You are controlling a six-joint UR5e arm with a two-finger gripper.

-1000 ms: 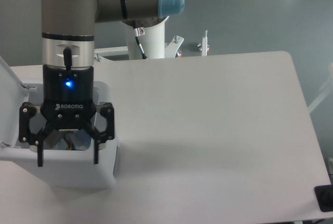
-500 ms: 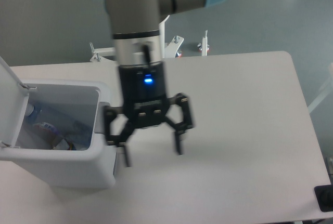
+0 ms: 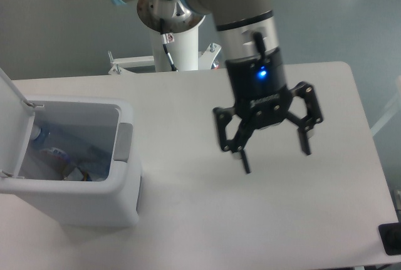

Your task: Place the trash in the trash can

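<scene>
The claw [image 3: 276, 158] hangs above the middle of the white bench [image 3: 188, 207], fingers spread wide apart with nothing between them. The trash can [image 3: 94, 204] stands well to one side at the bench's edge, lid [image 3: 11, 126] flipped up. Bluish clear plastic [image 3: 69, 151] and other scraps lie inside it.

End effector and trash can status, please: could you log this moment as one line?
end effector: open, empty, above table | trash can: lid up, scraps inside | loose trash on table: none visible
</scene>
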